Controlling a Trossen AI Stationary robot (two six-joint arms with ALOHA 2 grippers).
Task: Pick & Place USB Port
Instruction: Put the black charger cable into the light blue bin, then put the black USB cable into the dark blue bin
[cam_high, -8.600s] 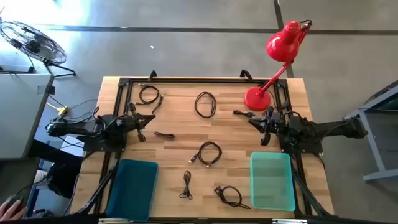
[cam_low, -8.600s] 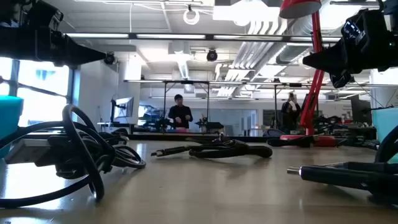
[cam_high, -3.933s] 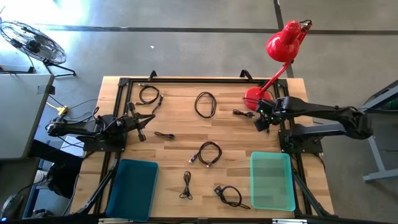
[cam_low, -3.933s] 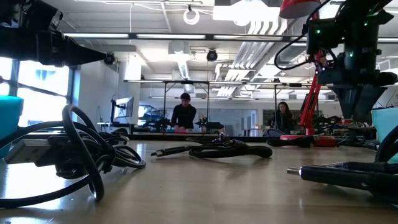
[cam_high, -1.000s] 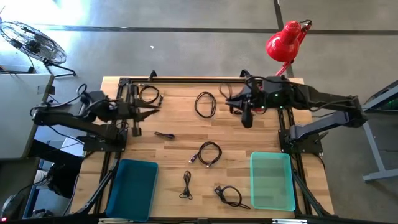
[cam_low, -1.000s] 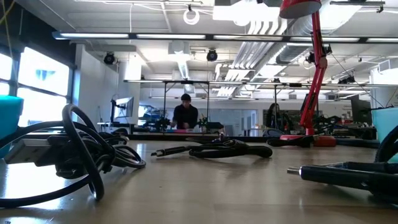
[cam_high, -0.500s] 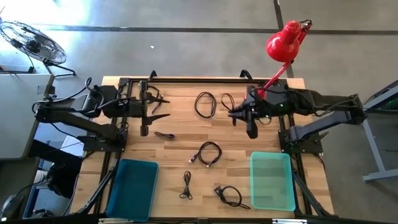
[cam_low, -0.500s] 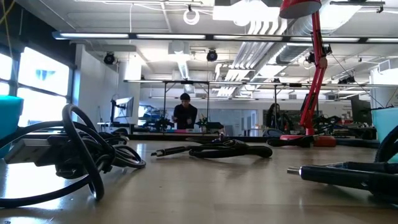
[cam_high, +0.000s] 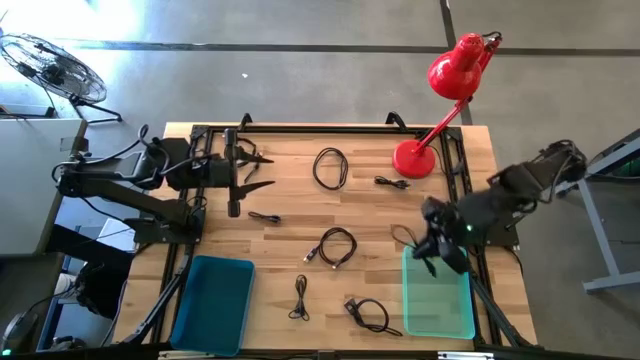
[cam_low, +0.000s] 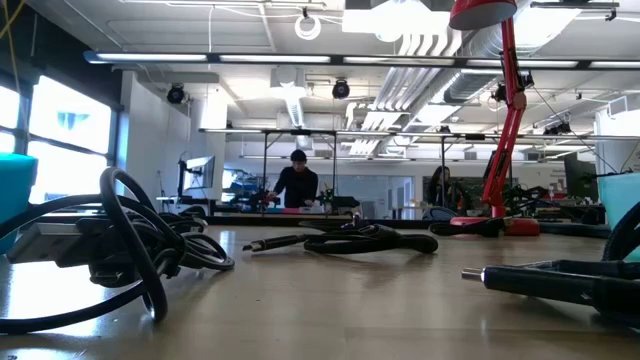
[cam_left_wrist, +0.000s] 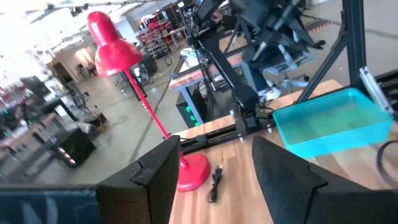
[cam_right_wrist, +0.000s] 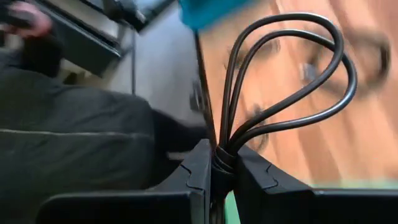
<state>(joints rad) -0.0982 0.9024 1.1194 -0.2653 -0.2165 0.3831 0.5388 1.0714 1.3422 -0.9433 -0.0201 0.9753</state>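
A wooden table (cam_high: 290, 210) carries two bins and several scattered coiled cables. Over the far edge of the green bin (cam_high: 438, 300) at the near right, the right gripper (cam_right_wrist: 221, 171) is clamped on a coiled black USB cable (cam_right_wrist: 286, 74), its loops standing free beyond the fingertips. At the far left, the left gripper (cam_high: 243, 172) hangs with jaws apart above the table, holding nothing. The cable looks light, limp and springy; pinching the bundled strands where they cross, as here, seems the surest hold against uncoiling.
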